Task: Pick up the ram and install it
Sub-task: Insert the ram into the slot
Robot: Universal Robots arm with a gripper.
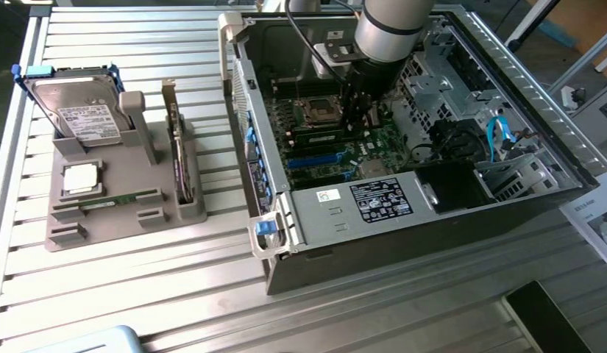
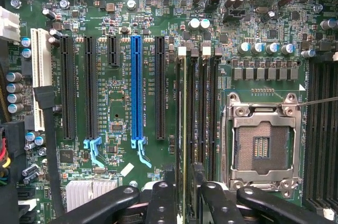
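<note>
Closest to us is the tool [image 2: 183,174]. Its black fingers [image 2: 161,203] are part open around a thin green strip, and we take that strip to be the ram [image 2: 184,195]. We see the ram edge-on. It lines up with the first of the long memory slots [image 2: 203,118] just under it. We cannot tell if it is touching that slot or only hanging over it.

Beside the slots on one side is the square metal chip socket [image 2: 262,147]. On the other side is a long blue slot [image 2: 136,86] among black ones. All of these are on the green motherboard [image 2: 121,76].

In the exterior view, the grey arm [image 1: 391,29] reaches down into the open computer case [image 1: 382,220]. The case lies on the ribbed metal worktop [image 1: 165,279].

Well apart from the case, on the exterior view's left, is a grey holder [image 1: 97,220]. A silver hard drive [image 1: 82,110] stands in it, with a tall card [image 1: 176,147] on edge beside it. Another thin green stick [image 1: 121,199] stands on its long edge in the holder.
</note>
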